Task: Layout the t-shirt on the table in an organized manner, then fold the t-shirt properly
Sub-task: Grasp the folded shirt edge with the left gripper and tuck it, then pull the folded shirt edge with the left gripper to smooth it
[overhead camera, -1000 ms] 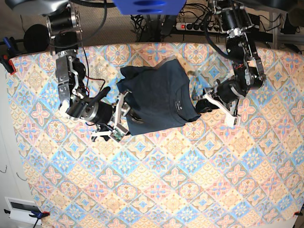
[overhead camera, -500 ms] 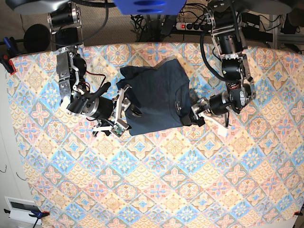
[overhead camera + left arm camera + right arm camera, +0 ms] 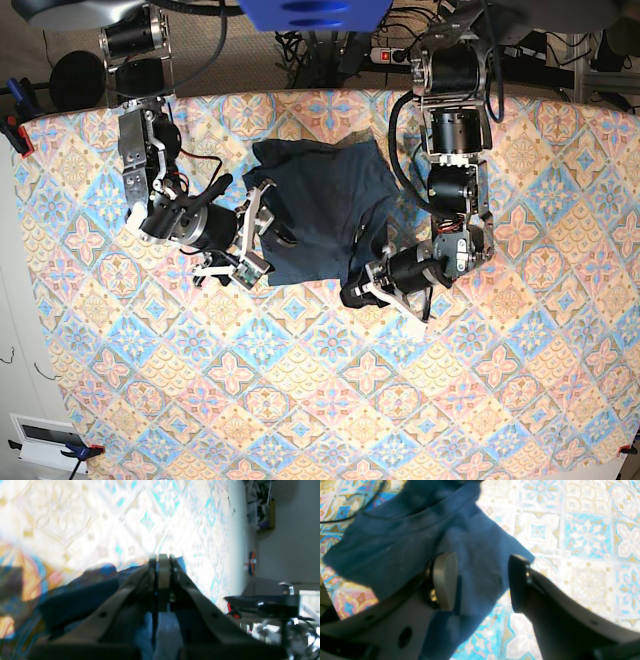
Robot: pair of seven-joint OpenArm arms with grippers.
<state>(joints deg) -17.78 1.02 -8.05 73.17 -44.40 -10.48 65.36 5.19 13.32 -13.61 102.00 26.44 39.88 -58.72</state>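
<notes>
One navy t-shirt (image 3: 325, 205) is seen bunched up near the far edge of the table (image 3: 330, 400), roughly mid-width. Two grippers are counted. The left gripper (image 3: 372, 287) is clamped tight on the shirt's near corner, fabric pinched. The right gripper (image 3: 255, 240) is spread wide over the shirt's other edge, nothing gripped.

A white power strip (image 3: 400, 55) and tangled cables (image 3: 310, 45) lie on the brownish floor (image 3: 230, 60)
</notes>
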